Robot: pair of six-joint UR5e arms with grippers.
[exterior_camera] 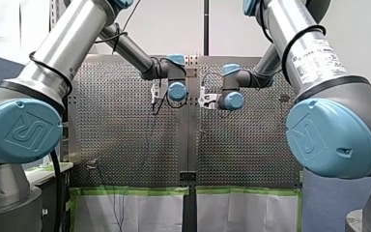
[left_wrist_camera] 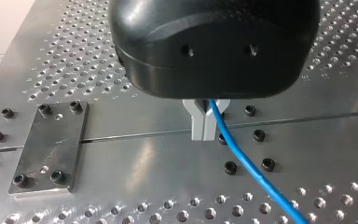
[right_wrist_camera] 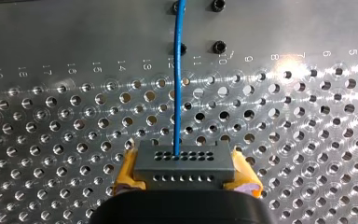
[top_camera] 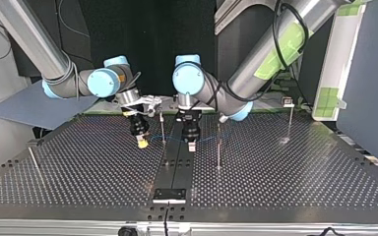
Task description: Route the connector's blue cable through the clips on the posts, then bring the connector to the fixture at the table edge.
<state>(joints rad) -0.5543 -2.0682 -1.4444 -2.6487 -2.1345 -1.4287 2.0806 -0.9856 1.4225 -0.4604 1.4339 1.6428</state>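
My 2 arms reach low over the perforated table (top_camera: 275, 187), wrists pointing down. In the top view my right gripper (top_camera: 141, 142) sits at 9 o'clock of my left gripper (top_camera: 192, 146). Its yellow pads (right_wrist_camera: 129, 169) clamp the connector (right_wrist_camera: 184, 164), and the blue cable (right_wrist_camera: 178, 84) runs straight ahead. My left gripper's metal fingers (left_wrist_camera: 198, 123) pinch that cable. The fixture (top_camera: 169, 195) lies at 6 o'clock, well apart.

The front view sits behind and above my left arm (exterior_camera: 63, 48) and my right arm (exterior_camera: 309, 53), well back from the perforated table (exterior_camera: 125, 140), facing along their reach. The top view sits across the table, high up, facing both arms at middle range. The 2 wrist views look down on the table from very near. Both show the blue cable (left_wrist_camera: 244, 161) over the table's smooth middle strip.
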